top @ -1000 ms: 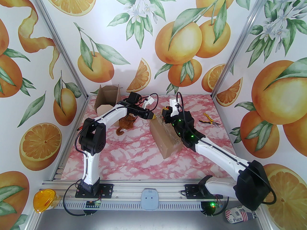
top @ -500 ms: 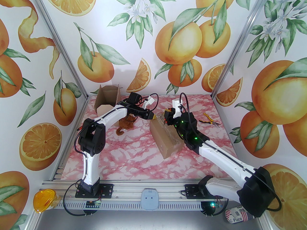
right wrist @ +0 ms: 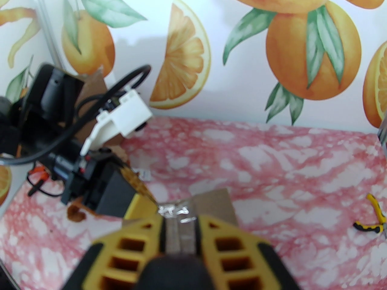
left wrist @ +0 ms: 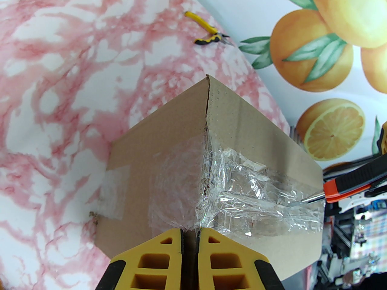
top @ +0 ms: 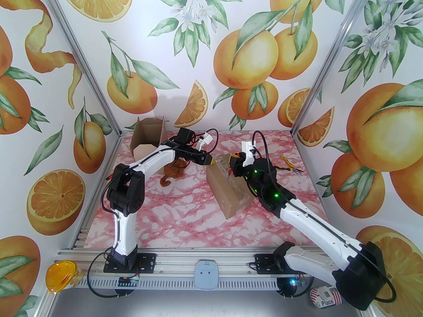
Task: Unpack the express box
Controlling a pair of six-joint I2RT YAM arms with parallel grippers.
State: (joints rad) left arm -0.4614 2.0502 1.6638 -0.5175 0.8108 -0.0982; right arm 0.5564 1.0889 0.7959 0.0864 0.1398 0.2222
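The express box (top: 222, 187), on the table (top: 185, 216), is seen taped shut, braced at one end by the clenched left hand (left wrist: 190, 233), while a knife (left wrist: 347, 186) grasped by the right hand (right wrist: 180, 222) is laid on the tape (left wrist: 242, 192); slitting and emptying are judged outstanding.

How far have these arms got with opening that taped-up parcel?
Early on. Done: little, though the clear tape looks wrinkled. In hand: the left claw, shut, presses the taped end of the box, while the right claw holds a cutter, blade tip on the tape. Remaining: slit the tape, open the flaps, lift out the contents; the box is sealed.
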